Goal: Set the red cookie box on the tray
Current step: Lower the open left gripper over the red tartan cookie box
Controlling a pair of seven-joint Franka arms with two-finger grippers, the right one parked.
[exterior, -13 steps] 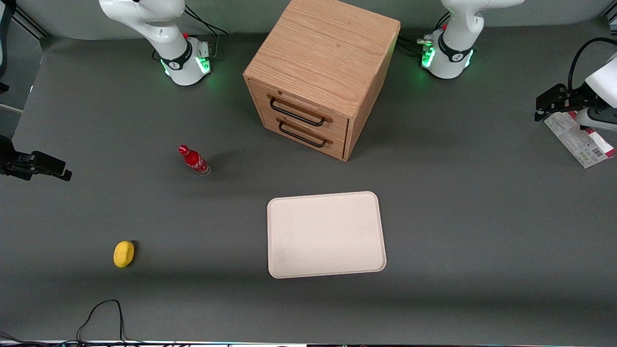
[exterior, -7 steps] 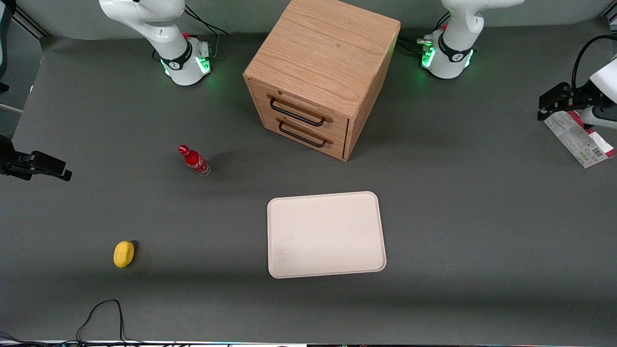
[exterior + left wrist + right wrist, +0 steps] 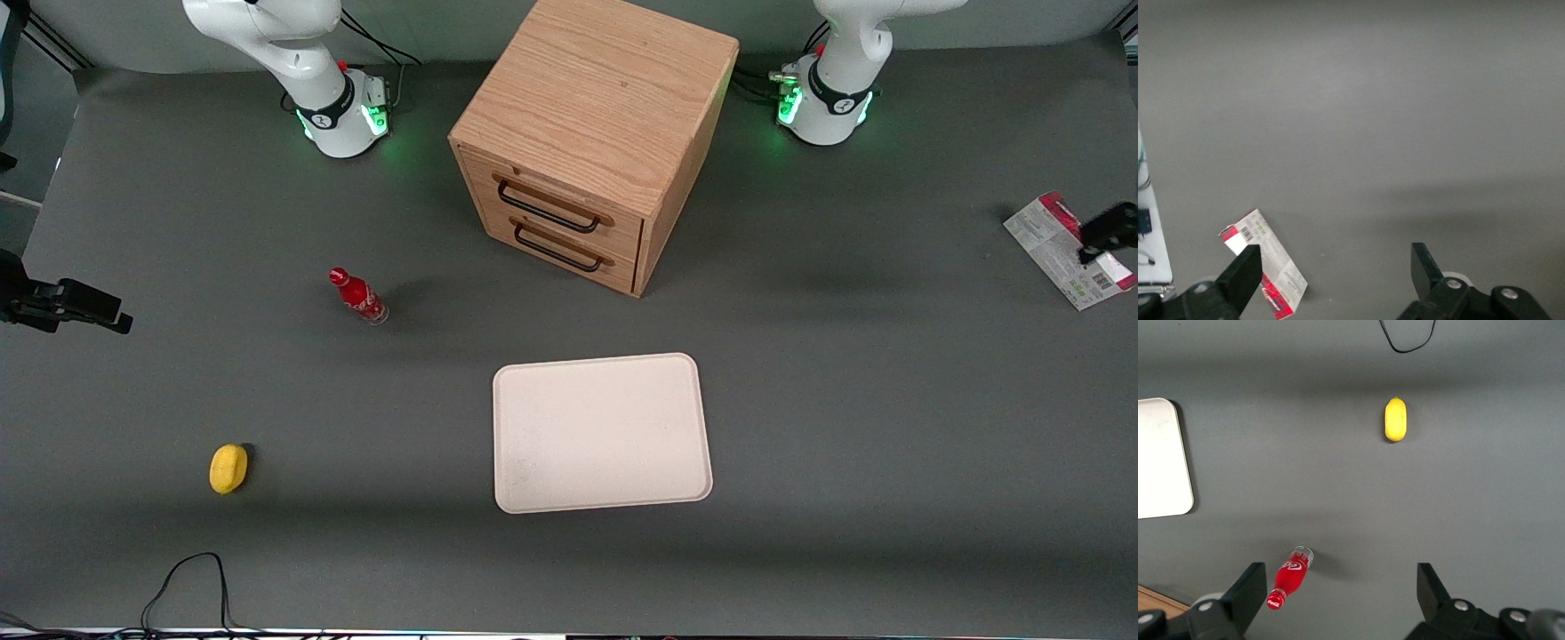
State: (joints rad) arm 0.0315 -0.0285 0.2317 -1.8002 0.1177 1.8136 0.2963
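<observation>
Front view: the box (image 3: 1062, 252) lies flat on the table (image 3: 889, 400) way out at the working arm's end, well apart from the tray (image 3: 601, 433), which sits in front of the cabinet (image 3: 590, 133) and nearer the camera. Only a dark bit of the tool (image 3: 1109, 229) pokes in at the frame edge, over the box. A cola bottle (image 3: 357, 295) and a lemon (image 3: 228, 468) are toward the parked arm's end, the lemon nearer the camera.

Left wrist view: the tool (image 3: 1337, 268) is spread wide open, nothing in it, hovering above the table. One finger (image 3: 1241, 275) overlaps the edge of the box (image 3: 1269, 257); the other is over bare table.

Right wrist view: a corner of the tray (image 3: 1162, 459), the bottle (image 3: 1290, 577) and the lemon (image 3: 1395, 419), all well apart.
</observation>
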